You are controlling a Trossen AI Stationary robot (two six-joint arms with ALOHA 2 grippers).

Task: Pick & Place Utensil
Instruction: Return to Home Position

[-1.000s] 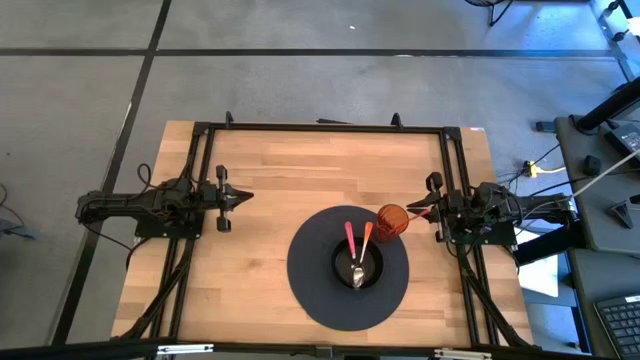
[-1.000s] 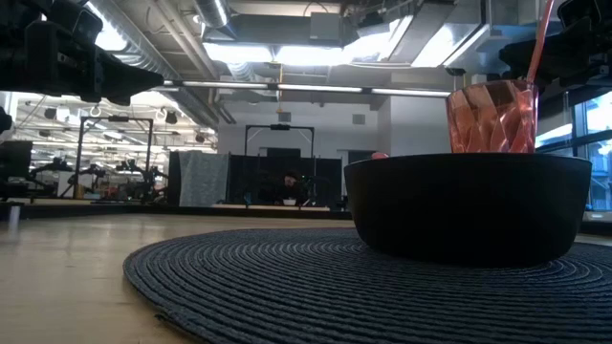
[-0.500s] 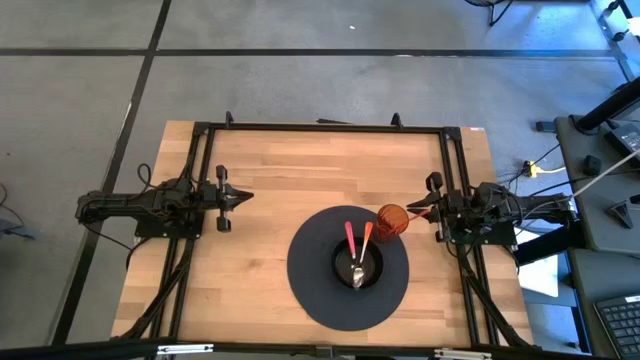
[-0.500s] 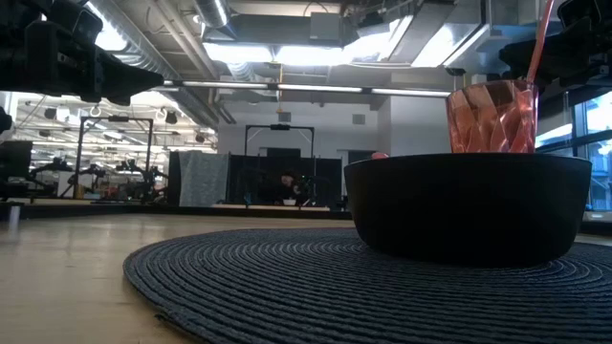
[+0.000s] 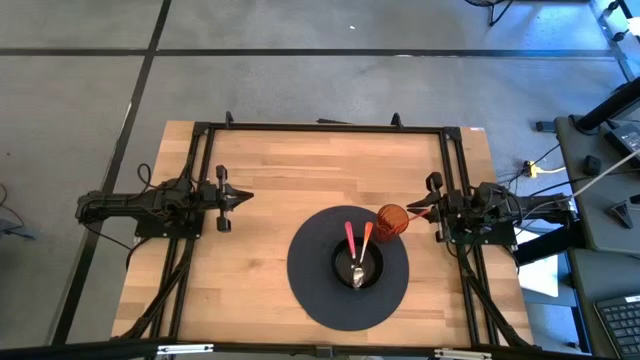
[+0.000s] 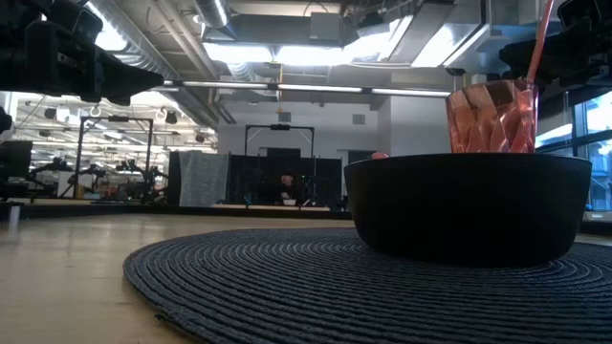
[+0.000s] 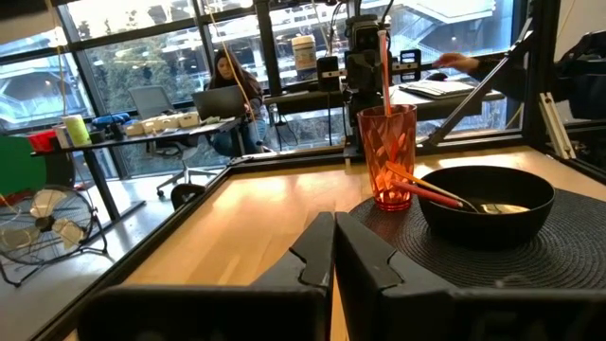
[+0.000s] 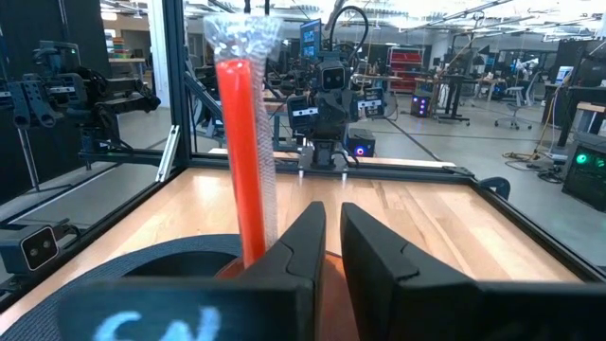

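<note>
A black bowl (image 5: 357,266) stands on a round dark woven mat (image 5: 310,275) near the table's near edge. Two utensils with pink and orange handles (image 5: 358,240) lie in it, heads down and handles leaning on its far rim. Just right of the bowl, an orange faceted cup (image 5: 392,221) stands on the mat. It holds a red-handled utensil (image 8: 241,142) that leans toward my right gripper. My right gripper (image 5: 417,210) hovers shut just right of the cup, and the handle stands beside its fingers, not between them. My left gripper (image 5: 243,198) waits shut over the table's left half.
Bare wood lies between my left gripper and the mat (image 7: 530,256), and across the far half of the table (image 5: 320,160). A black frame rail (image 5: 320,127) runs around the table. In the low view the bowl (image 6: 469,205) hides the lower part of the cup (image 6: 491,117).
</note>
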